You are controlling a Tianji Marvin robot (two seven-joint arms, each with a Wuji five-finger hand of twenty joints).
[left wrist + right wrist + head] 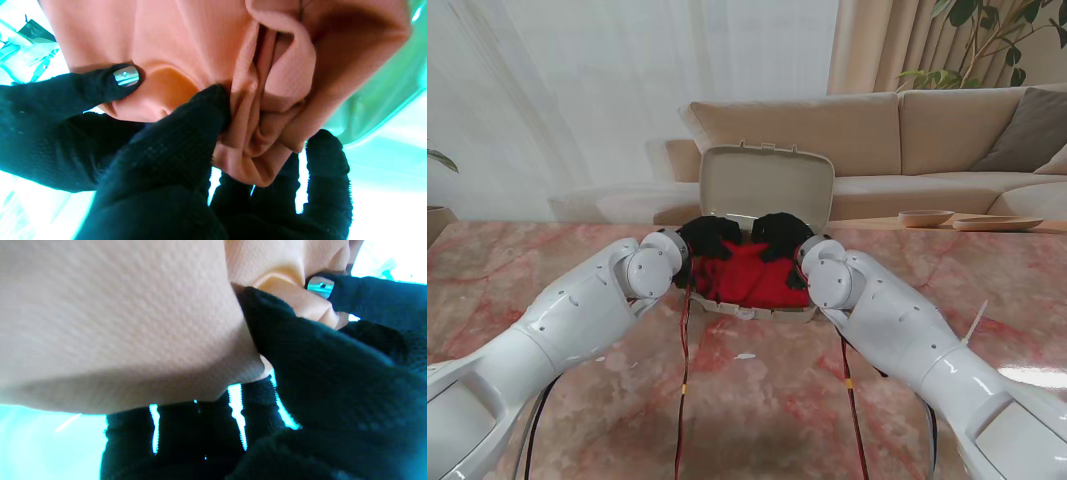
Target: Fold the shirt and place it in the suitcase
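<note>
The folded red shirt (pixel 752 278) lies bunched in the base of the small beige suitcase (pixel 767 183), whose lid stands open at the far side. Both black-gloved hands grip it from above: my left hand (pixel 708 238) on its left part, my right hand (pixel 780 234) on its right part. In the left wrist view the shirt (pixel 206 56) looks salmon, and the left hand (pixel 160 160) pinches its folds between thumb and fingers. The right wrist view shows the shirt (pixel 116 323) clamped by the right hand (pixel 317 380).
The suitcase sits on a pink marble table (pixel 747 400). Red-black cables (pixel 684 370) trail along both arms. Behind the table stand a beige sofa (pixel 927 130) and a low table with bowls (pixel 925 217).
</note>
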